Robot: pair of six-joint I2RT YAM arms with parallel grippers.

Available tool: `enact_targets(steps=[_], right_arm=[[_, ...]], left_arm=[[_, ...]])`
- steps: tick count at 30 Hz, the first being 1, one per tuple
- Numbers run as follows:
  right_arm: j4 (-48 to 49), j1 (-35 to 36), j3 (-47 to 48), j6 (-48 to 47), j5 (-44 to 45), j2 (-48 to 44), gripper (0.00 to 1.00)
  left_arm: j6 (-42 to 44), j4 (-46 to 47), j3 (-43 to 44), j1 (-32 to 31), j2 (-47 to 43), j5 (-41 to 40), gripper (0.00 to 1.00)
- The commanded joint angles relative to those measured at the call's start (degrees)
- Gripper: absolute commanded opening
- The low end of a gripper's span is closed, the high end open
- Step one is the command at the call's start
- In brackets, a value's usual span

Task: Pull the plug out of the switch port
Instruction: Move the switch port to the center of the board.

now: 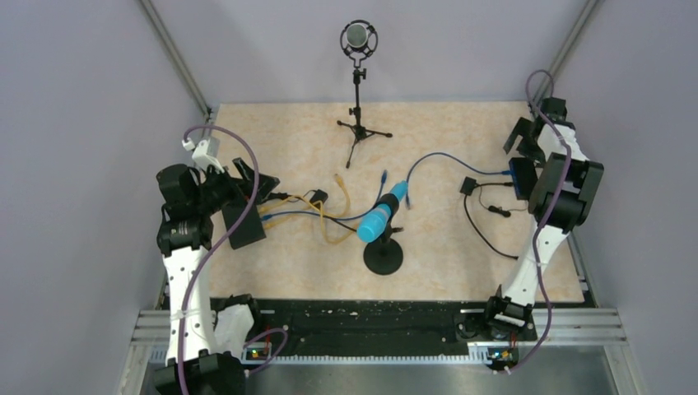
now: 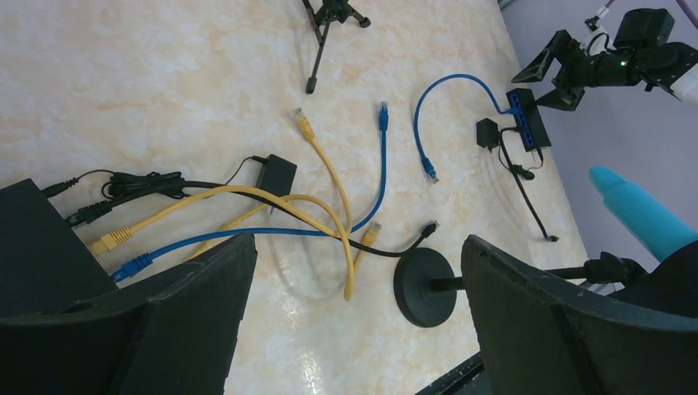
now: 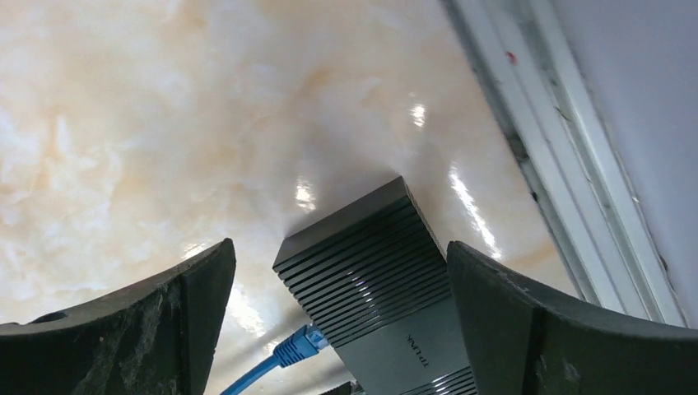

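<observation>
A dark ribbed switch box (image 3: pixel 370 271) lies at the table's right edge, right under my right gripper (image 3: pixel 337 247). That gripper is open, its fingers standing either side of the box without touching it. A blue plug (image 3: pixel 298 346) sits in a port on the box's left side. From above, the box (image 1: pixel 520 177) shows below the right gripper (image 1: pixel 531 132), its blue cable (image 1: pixel 428 160) looping left. A second flat black box (image 2: pixel 33 239) lies at the left with a yellow plug (image 2: pixel 111 240), a blue plug (image 2: pixel 132 267) and black leads in its edge. My left gripper (image 2: pixel 358 247) hangs open beside it, holding nothing.
A blue microphone (image 1: pixel 380 216) leans on a stand with a round black base (image 1: pixel 383 257) at mid table. A tripod microphone (image 1: pixel 360 82) stands at the back. Loose yellow, blue and black cables (image 1: pixel 337 210) and small black adapters (image 1: pixel 467 186) lie between the boxes.
</observation>
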Motion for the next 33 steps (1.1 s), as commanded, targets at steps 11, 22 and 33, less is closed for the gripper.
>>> enact_targets(steps=[11, 22, 33], right_arm=[[10.2, 11.1, -11.6, -19.6, -9.3, -8.1, 0.97], [1.8, 13.7, 4.4, -8.7, 0.9, -12.0, 0.99], [19.6, 22.8, -35.5, 27.8, -15.4, -41.1, 0.88]], left_arm=[[1.5, 0.2, 3.0, -0.4, -0.6, 2.6, 0.99], [1.0, 0.0, 2.7, -0.7, -0.8, 2.7, 0.99], [0.6, -0.6, 2.0, -0.9, -1.3, -0.4, 0.99]])
